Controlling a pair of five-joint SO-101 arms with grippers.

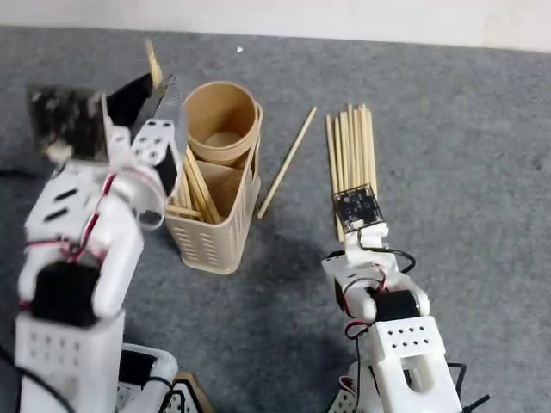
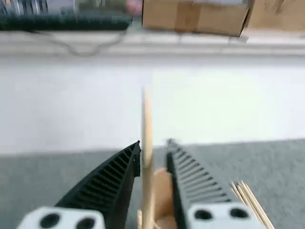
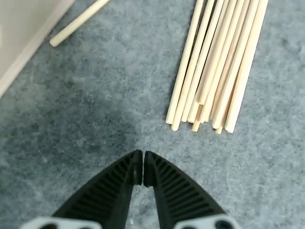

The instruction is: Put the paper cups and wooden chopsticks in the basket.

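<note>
Left jaws open around one pale wooden chopstick (image 2: 147, 143) by the beige slotted plastic basket (image 1: 211, 241), which holds tan paper cups (image 1: 222, 120). Right jaws, closed and empty, hover near a loose chopstick bundle (image 3: 219, 62) on the grey carpeted desk (image 1: 465, 172).

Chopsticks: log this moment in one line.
left gripper: opening around chopstick, by basket | right gripper: shut, empty, near bundle | basket: cups and sticks inside | stray stick: beside basket
</note>
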